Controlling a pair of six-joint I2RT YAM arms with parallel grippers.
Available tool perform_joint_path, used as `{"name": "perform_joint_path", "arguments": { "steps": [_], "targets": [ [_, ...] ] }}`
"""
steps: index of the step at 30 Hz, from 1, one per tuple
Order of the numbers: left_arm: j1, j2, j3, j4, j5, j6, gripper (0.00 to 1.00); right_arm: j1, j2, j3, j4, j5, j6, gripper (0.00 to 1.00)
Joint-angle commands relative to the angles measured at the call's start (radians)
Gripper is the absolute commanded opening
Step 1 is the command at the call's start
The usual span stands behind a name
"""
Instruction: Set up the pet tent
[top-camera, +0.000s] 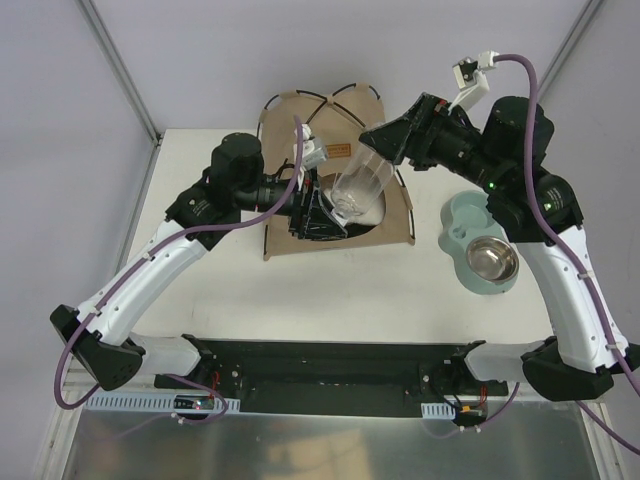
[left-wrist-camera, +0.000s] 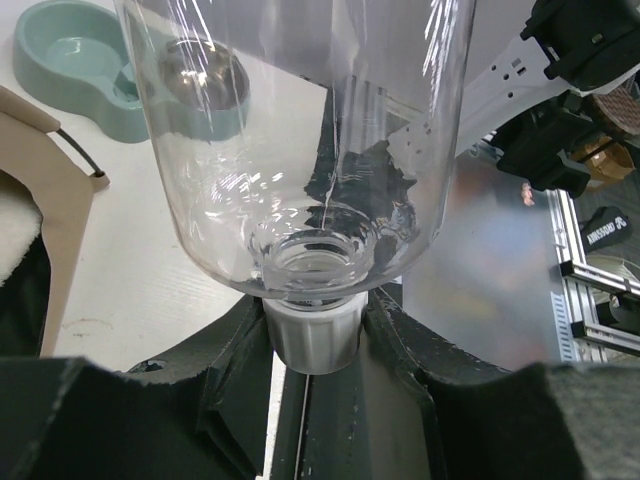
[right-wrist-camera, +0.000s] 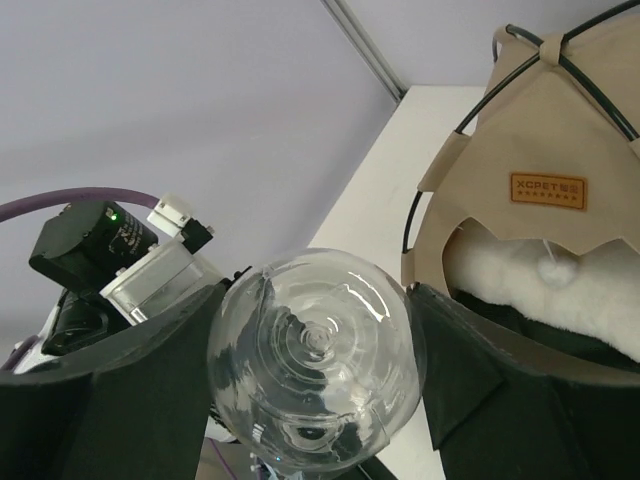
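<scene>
The tan pet tent stands at the back middle of the table with thin black poles over it. The right wrist view shows its brown label, its white pompom and a cream fluffy pillow in the doorway. A clear plastic bottle hangs in front of the tent between both grippers. My left gripper is shut on the bottle's white cap. My right gripper grips the bottle's rounded base from both sides.
A teal double pet feeder with a steel bowl sits on the right of the table, under my right arm. It also shows in the left wrist view. The table ends just behind the tent.
</scene>
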Motion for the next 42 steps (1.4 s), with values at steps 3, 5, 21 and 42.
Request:
{"name": "perform_joint_path", "arguments": {
  "steps": [3, 5, 21, 42],
  "targets": [
    [-0.011, -0.015, 0.052, 0.009, -0.021, 0.049, 0.00, 0.005, 0.014, 0.064, -0.065, 0.041, -0.014, 0.60],
    [-0.009, -0.018, 0.047, 0.004, -0.035, 0.057, 0.19, 0.005, 0.008, 0.061, -0.071, 0.067, -0.015, 0.53],
    [-0.009, -0.170, -0.077, -0.008, -0.308, 0.178, 0.99, -0.133, -0.060, 0.116, -0.344, 0.780, -0.245, 0.51],
    [-0.009, -0.197, -0.132, -0.011, -0.339, 0.187, 0.99, -0.406, -0.112, -0.602, 0.241, 0.965, -0.297, 0.48]
  ]
}}
